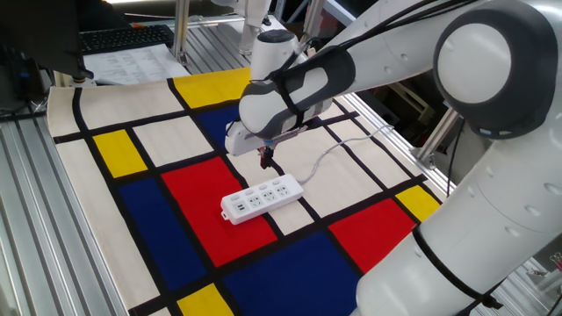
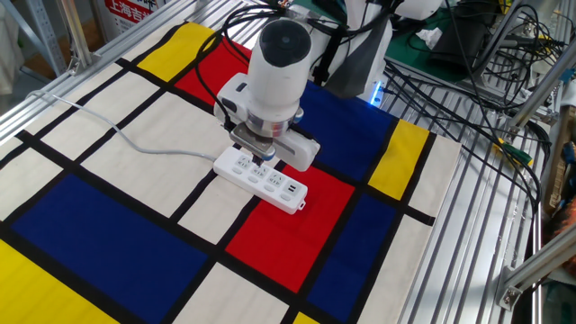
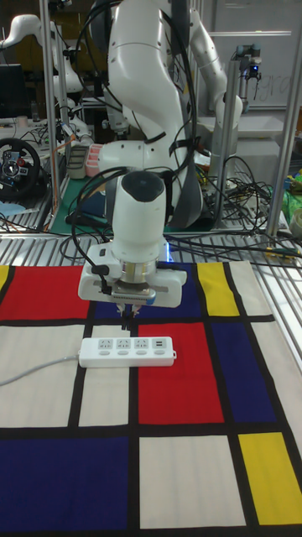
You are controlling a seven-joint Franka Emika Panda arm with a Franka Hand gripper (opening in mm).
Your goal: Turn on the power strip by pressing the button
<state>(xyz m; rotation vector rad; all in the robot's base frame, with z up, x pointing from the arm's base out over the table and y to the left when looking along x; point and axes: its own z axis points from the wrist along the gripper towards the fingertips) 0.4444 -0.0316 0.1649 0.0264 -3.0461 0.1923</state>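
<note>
The white power strip (image 1: 261, 197) (image 2: 261, 180) (image 3: 126, 351) lies flat across the red and white patches of the cloth. Its thin white cord (image 1: 338, 149) (image 2: 135, 144) (image 3: 38, 372) trails off one end. At the cord end (image 3: 87, 352) the button is too small to make out. My gripper (image 1: 266, 161) (image 2: 260, 162) (image 3: 127, 313) points straight down and hovers a little above the strip's cord-side half without touching it. Its dark fingertips (image 1: 267, 158) meet in one narrow tip, shut on nothing.
The strip rests on a cloth of red, blue, yellow and white blocks (image 1: 140, 211) over a metal-framed table. A keyboard and papers (image 1: 123, 39) sit at the far corner. Cables and equipment (image 2: 468, 54) crowd one side, and aluminium rails (image 2: 486, 225) border the cloth.
</note>
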